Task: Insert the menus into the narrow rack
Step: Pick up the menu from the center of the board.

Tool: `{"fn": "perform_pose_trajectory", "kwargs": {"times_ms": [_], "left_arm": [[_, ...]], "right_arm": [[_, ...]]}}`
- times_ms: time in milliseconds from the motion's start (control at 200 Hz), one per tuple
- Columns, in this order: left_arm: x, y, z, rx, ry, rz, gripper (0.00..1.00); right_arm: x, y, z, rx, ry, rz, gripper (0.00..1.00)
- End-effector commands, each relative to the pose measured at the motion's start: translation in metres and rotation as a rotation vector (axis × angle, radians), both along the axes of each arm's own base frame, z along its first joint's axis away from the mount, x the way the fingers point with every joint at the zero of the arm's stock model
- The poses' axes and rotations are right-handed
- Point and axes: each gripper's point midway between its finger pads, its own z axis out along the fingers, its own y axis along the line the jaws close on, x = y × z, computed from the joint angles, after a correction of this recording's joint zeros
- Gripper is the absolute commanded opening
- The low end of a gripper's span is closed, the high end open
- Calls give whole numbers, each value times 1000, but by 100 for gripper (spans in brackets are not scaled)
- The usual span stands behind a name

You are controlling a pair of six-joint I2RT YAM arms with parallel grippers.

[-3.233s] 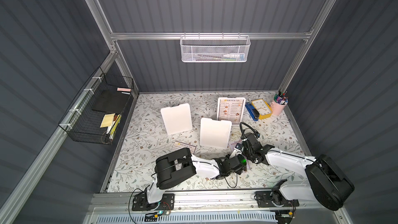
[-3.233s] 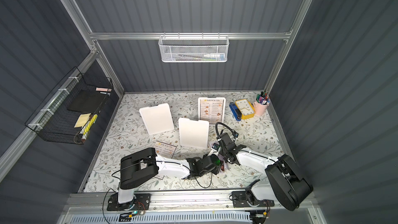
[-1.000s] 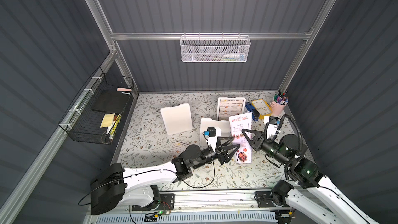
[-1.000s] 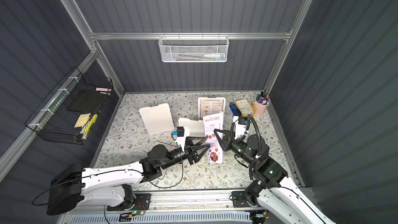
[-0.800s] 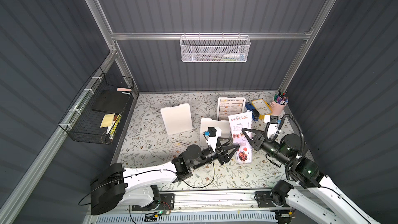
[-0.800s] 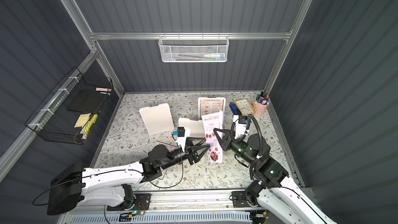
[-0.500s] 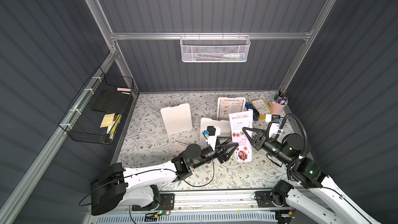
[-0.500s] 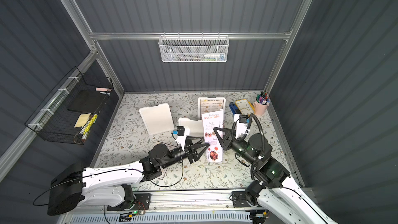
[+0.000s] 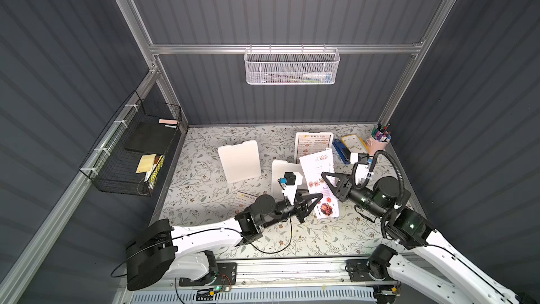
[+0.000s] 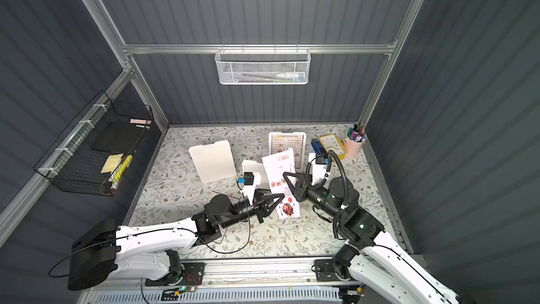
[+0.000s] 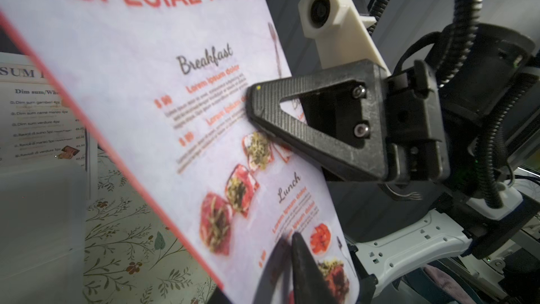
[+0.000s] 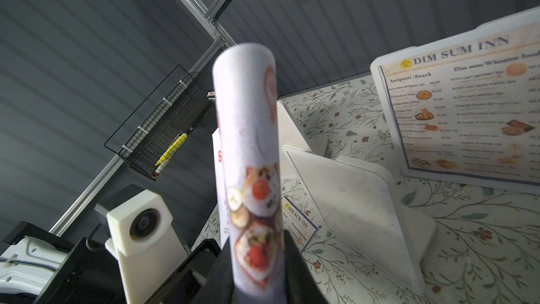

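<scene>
left tool [image 9: 320, 197]: closed on the left side edge of the lavender menu [image 9: 318, 168]
right tool [image 9: 323, 174]: clamped on that sheet's side edge higher up; the paper bows between its jaws
lavender menu: lifted off the bench [image 9: 204, 188], tilted, spanning both tools
second menu [image 9: 313, 143]: titled "DIM SUM INN", on a white holder [image 12: 375, 74] beyond the right tool
third menu [image 9: 245, 198]: flat on the bench behind the left tool, partly under its arm
narrow rack [image 9: 292, 67]: on the back rail, well above and beyond both tools
</scene>
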Motion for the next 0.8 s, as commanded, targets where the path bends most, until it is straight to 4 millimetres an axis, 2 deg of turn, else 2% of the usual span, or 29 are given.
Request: {"fn": "perform_pose_trajectory", "kwargs": {"times_ms": [0, 85, 145, 255, 345, 440, 555, 700, 790], "left_arm": [[7, 7, 20, -29, -27, 40, 21], [7, 9, 21, -29, -29, 46, 17], [7, 9, 22, -25, -34, 45, 9], [7, 10, 25, -15, -46, 54, 1], [10, 11, 29, 13, -67, 74, 0], [15, 15, 38, 48, -95, 110, 0], [19, 22, 53, 79, -124, 157, 0], [20, 40, 67, 68, -122, 210, 0], [17, 39, 70, 75, -134, 190, 0]], "right_arm": [[-1, -2, 23, 27, -62, -10, 27], [-1, -3, 21, 21, -63, -17, 29], [0, -5, 20, 16, -64, -25, 37], [0, -12, 17, -13, -73, -58, 71], [3, -26, 14, -65, -90, -126, 99], [14, -40, 7, -129, -127, -220, 99], [7, -22, 6, -158, -278, -110, 99], [11, -10, -1, -186, -301, -30, 99], [14, -5, 4, -123, -313, 40, 99]]}}
